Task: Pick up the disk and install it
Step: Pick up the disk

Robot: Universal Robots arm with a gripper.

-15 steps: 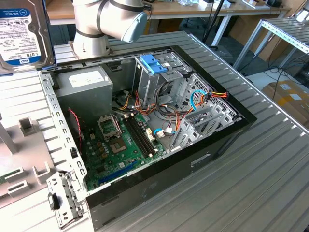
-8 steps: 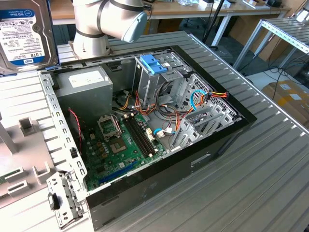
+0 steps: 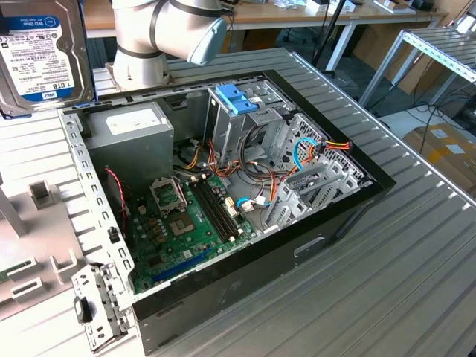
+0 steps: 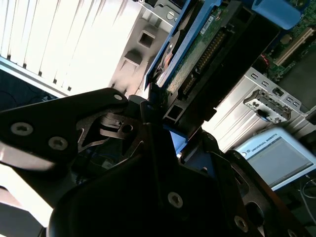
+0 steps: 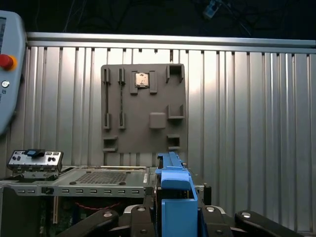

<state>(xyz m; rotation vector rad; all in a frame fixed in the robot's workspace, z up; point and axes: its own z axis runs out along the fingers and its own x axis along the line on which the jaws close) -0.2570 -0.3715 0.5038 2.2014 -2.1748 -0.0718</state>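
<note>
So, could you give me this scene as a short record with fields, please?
gripper: shut on the disk
disk: blue rails, green circuit board side visible in second wrist view
computer case: open, on the ribbed metal table, motherboard exposed
grey holder plate: lying on the table beside the case
progress: disk picked up, not yet installed

Blue-railed disk [image 5: 174, 195], green motherboard [image 3: 186, 230], apparently black case [image 3: 245, 281]

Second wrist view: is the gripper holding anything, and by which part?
The disk: the gripper clamps it at its blue-tabbed end, with the rest of the body sticking out beyond the grip.
</note>
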